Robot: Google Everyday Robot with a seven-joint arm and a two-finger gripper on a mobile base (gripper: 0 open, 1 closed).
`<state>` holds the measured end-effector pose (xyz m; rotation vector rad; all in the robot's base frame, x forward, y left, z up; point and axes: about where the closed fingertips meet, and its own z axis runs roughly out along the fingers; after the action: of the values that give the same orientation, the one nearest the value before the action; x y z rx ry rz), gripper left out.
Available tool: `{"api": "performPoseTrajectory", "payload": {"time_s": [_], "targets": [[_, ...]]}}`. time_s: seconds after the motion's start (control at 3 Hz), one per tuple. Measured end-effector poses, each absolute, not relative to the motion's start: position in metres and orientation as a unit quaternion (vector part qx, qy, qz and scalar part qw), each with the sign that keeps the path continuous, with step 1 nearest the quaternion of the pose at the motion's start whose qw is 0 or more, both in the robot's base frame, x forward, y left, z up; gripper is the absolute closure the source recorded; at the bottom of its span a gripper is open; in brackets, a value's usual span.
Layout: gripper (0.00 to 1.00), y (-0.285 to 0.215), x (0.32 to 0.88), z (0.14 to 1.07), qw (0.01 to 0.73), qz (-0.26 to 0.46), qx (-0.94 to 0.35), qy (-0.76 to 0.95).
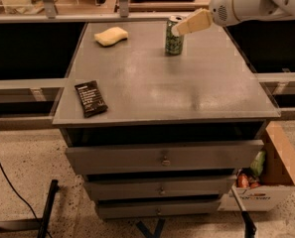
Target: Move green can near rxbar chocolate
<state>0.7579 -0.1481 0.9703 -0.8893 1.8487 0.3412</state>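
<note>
Grey cabinet top: pincer by green can rim.

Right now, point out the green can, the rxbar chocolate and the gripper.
green can (173, 43): camera view, printed side wall.
rxbar chocolate (91, 98): camera view, wrapper's middle.
gripper (179, 30): camera view, its tip, at the can's top.

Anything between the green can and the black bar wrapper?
Nothing visible: bare grey tabletop separates the small green drink can from the flat black wrapper. The yellow sponge lies aside; the hand is at the can's rim.
</note>
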Motion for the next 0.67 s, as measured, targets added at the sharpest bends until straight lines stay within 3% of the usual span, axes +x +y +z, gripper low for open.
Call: {"api": "performPoseTrajectory", "payload": {"time_s": [0.67], "targets": [[0.0, -0.153, 0.775, 0.933, 0.531, 0.16, -0.359, 0.751]]}}
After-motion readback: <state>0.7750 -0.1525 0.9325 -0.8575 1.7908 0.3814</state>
